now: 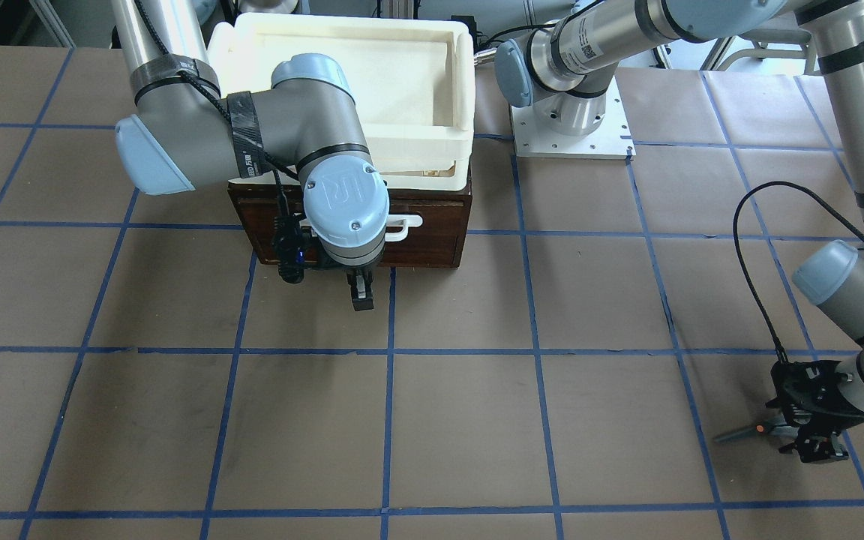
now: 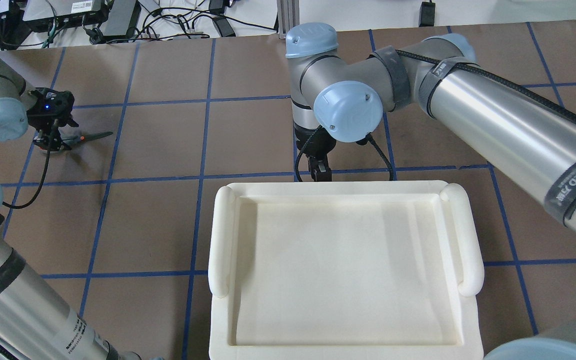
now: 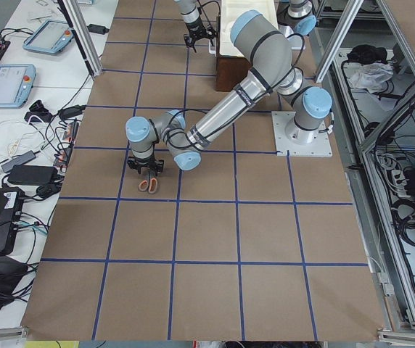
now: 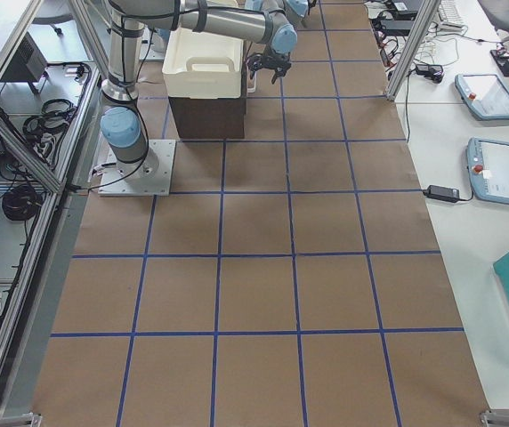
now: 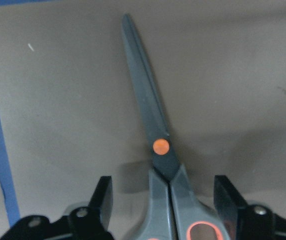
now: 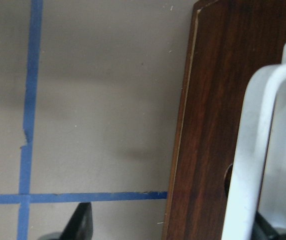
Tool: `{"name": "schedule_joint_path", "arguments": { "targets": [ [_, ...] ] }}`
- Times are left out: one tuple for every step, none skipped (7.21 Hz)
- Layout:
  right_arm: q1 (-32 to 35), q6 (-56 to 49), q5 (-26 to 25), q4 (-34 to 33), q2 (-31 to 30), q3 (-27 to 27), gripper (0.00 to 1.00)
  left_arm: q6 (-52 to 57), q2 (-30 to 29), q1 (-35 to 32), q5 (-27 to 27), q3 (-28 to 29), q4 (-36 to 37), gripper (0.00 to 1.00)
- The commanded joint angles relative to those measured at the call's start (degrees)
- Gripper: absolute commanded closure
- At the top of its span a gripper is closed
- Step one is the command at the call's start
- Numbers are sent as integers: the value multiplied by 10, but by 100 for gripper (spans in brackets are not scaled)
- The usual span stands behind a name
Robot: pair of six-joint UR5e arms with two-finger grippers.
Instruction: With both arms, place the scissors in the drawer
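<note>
The scissors (image 1: 747, 432) lie flat on the brown table (image 1: 462, 420), at the lower right of the front-facing view and the upper left of the overhead view. Their blades are pressed together and point toward the middle of the table. The left gripper (image 1: 803, 435) sits down over their handle end.

In the left wrist view its two black fingers (image 5: 103, 200) are spread wide at the bottom of the frame. The grey handles, lined in orange-red, sit between them, and there is a gap of bare table on each side, so neither finger touches the scissors. The blades run up the middle of that frame, with the orange pivot dot just above the fingers.

The drawer (image 1: 432, 225) is well apart from the scissors, in the upper middle of the front-facing view. It looks pushed in, with its dark brown front flush under a cream tray (image 1: 462, 90) that rests on top. The right gripper (image 1: 361, 296) hangs just in front of the drawer, by its white handle (image 1: 406, 223).

In the right wrist view one black finger (image 6: 80, 225) shows at the bottom left of centre, and the other is only a dark sliver in the lower right corner, so this gripper is spread too. The white handle runs up the right side of that frame, between the two fingers and close to the right-hand one. Whether it touches that finger cannot be told.
</note>
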Motion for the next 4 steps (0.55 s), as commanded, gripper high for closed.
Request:
{"name": "schedule_joint_path", "arguments": {
  "targets": [
    [0,-35,-9,-38,1,-4,0,-6,-5,1,0,0,-2,26],
    [0,-52,-11,-44,1,-5,0,-7,-7,2,0,-1,-6,29],
    [-2,-77,-27,-47,2,-5,0,-7,-6,2,1,0,-11,42],
    [-4,-92,-32,-60,3,-5,0,-7,-5,2,1,0,-11,56]
  ]
}}
